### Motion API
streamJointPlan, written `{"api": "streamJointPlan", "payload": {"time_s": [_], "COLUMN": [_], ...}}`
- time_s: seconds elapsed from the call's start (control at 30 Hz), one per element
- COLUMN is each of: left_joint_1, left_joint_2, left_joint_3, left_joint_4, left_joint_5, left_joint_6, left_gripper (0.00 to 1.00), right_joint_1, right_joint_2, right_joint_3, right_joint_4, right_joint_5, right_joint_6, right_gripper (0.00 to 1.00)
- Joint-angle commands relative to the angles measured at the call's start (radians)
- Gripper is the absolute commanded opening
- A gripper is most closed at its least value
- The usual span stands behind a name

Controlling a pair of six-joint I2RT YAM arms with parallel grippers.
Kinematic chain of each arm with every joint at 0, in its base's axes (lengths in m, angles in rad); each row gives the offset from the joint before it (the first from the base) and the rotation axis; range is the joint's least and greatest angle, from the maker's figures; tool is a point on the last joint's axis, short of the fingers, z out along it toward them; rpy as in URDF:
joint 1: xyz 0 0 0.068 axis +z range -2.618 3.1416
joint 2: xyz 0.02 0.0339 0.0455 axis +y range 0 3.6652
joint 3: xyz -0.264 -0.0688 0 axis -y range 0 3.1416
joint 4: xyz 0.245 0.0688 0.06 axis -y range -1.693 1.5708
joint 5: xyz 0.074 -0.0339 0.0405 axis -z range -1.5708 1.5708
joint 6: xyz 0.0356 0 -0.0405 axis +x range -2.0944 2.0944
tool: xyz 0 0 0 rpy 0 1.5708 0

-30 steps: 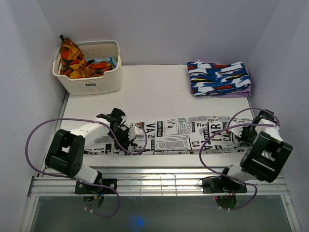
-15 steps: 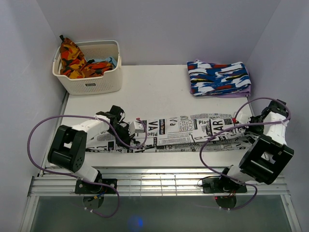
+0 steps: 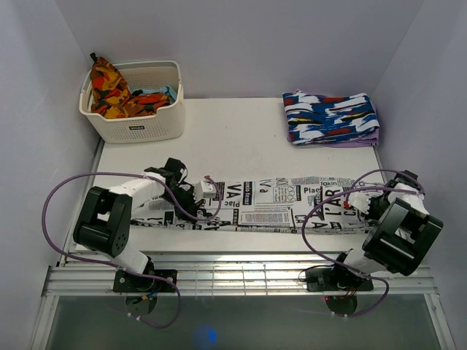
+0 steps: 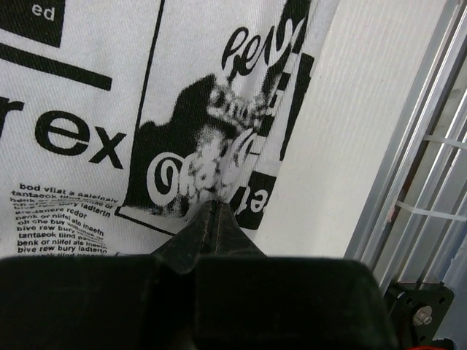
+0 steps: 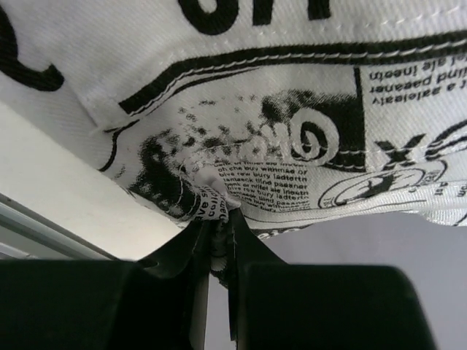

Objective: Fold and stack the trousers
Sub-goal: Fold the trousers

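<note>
the long white fabric trousers [image 3: 270,205] printed with black newspaper text are being held stretched along the near edge of the white table [image 3: 233,138], pinched at one end by the closed left fingers [image 4: 197,237] and at the other by the closed right fingers [image 5: 182,251]. an orange-red-yellow patterned cloth [image 3: 108,86] and some blue fabric [image 3: 165,93] are being kept in the white perforated plastic basket [image 3: 139,125] at the far left.

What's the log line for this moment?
left gripper: shut on trousers | right gripper: shut on trousers | trousers: stretched flat between them
</note>
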Motion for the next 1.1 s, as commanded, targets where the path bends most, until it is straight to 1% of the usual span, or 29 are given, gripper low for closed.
{"api": "streamJointPlan", "payload": {"time_s": [0.0, 0.03, 0.1, 0.13, 0.17, 0.2, 0.23, 0.27, 0.3, 0.33, 0.37, 0.4, 0.43, 0.47, 0.5, 0.53, 0.57, 0.6, 0.67, 0.7, 0.77, 0.8, 0.83, 0.87, 0.9, 0.93, 1.0, 1.03, 1.07], "left_joint_1": [0.031, 0.033, 0.039, 0.042, 0.045, 0.054, 0.062, 0.069, 0.091, 0.105, 0.121, 0.16, 0.183, 0.209, 0.271, 0.305, 0.362, 0.44, 0.514, 0.59, 0.673, 0.756, 0.792, 0.824, 0.868, 0.884, 0.922, 0.93, 0.936], "left_joint_2": [0.073, 0.084, 0.116, 0.121, 0.121, 0.112, 0.077, 0.051, 0.023, -0.011, -0.078, -0.114, -0.149, -0.214, -0.244, -0.269, -0.307, -0.319, -0.323, -0.294, -0.232, -0.191, -0.101, -0.055, -0.005, 0.091, 0.166, 0.22, 0.233], "left_joint_3": [0.006, 0.018, 0.07, 0.092, 0.131, 0.145, 0.156, 0.167, 0.179, 0.184, 0.192, 0.208, 0.218, 0.228, 0.242, 0.273, 0.287, 0.3, 0.342, 0.36, 0.427, 0.457, 0.484, 0.532, 0.556, 0.584, 0.636, 0.644, 0.647], "left_joint_4": [0.049, 0.062, 0.077, 0.071, 0.063, 0.041, 0.03, 0.017, -0.01, -0.025, -0.056, -0.068, -0.073, -0.076, -0.081, -0.084, -0.087, -0.096, -0.119, -0.165, -0.225, -0.299, -0.329, -0.343, -0.357, -0.372, -0.375, -0.371, -0.348], "left_joint_5": [-0.211, -0.214, -0.217, -0.21, -0.187, -0.167, -0.15, -0.128, -0.09, -0.073, -0.055, -0.027, -0.019, -0.018, -0.018, -0.018, -0.021, -0.021, -0.009, 0.004, 0.074, 0.105, 0.128, 0.137, 0.131, 0.133, 0.111, 0.103, 0.093], "left_joint_6": [0.001, -0.028, -0.059, -0.073, -0.094, -0.102, -0.107, -0.111, -0.113, -0.119, -0.125, -0.148, -0.168, -0.194, -0.244, -0.266, -0.283, -0.297, -0.294, -0.283, -0.225, -0.196, -0.173, -0.167, -0.174, -0.176, -0.237, -0.255, -0.274], "left_gripper": [0.0, 0.0, 0.08, 0.14, 0.27, 0.32, 0.36, 0.45, 0.61, 0.62, 0.68, 0.72, 0.82, 0.84, 0.86, 0.93, 0.97, 0.98, 0.98, 0.98, 0.96, 0.91, 0.86, 0.78, 0.76, 0.73, 0.64, 0.62, 0.61], "right_joint_1": [0.017, 0.029, 0.067, 0.08, 0.092, 0.094, 0.094, 0.092, 0.091, 0.091, 0.091, 0.091, 0.094, 0.103, 0.106, 0.112, 0.124, 0.13, 0.152, 0.179, 0.212, 0.25, 0.271, 0.316, 0.337, 0.362, 0.428, 0.451, 0.486], "right_joint_2": [0.127, 0.147, 0.198, 0.213, 0.238, 0.246, 0.247, 0.244, 0.238, 0.226, 0.194, 0.175, 0.152, 0.11, 0.088, 0.07, 0.033, 0.02, -0.012, -0.016, -0.018, -0.013, -0.004, 0.019, 0.034, 0.069, 0.103, 0.132, 0.144], "right_joint_3": [0.044, 0.063, 0.128, 0.155, 0.178, 0.199, 0.23, 0.244, 0.254, 0.268, 0.273, 0.277, 0.284, 0.303, 0.314, 0.326, 0.357, 0.374, 0.403, 0.434, 0.464, 0.478, 0.5, 0.506, 0.512, 0.521, 0.526, 0.523, 0.514], "right_joint_4": [0.206, 0.208, 0.203, 0.193, 0.18, 0.167, 0.144, 0.13, 0.11, 0.067, 0.044, 0.021, -0.038, -0.071, -0.097, -0.125, -0.181, -0.208, -0.255, -0.302, -0.338, -0.369, -0.375, -0.378, -0.38, -0.38, -0.374, -0.366, -0.357], "right_joint_5": [0.133, 0.138, 0.15, 0.156, 0.158, 0.158, 0.153, 0.15, 0.14, 0.132, 0.12, 0.088, 0.069, 0.051, 0.01, -0.011, -0.02, -0.085, -0.118, -0.156, -0.195, -0.212, -0.236, -0.244, -0.259, -0.264, -0.276, -0.284, -0.287], "right_joint_6": [0.079, 0.103, 0.18, 0.2, 0.212, 0.22, 0.222, 0.219, 0.217, 0.207, 0.2, 0.197, 0.193, 0.187, 0.186, 0.186, 0.191, 0.197, 0.222, 0.255, 0.309, 0.338, 0.41, 0.45, 0.493, 0.581, 0.678, 0.758, 0.794], "right_gripper": [0.08, 0.08, 0.08, 0.08, 0.09, 0.12, 0.22, 0.29, 0.36, 0.42, 0.52, 0.57, 0.62, 0.77, 0.83, 0.88, 0.98, 0.96, 0.94, 0.94, 0.94, 0.94, 0.95, 0.98, 1.0, 0.94, 0.87, 0.8, 0.78]}}
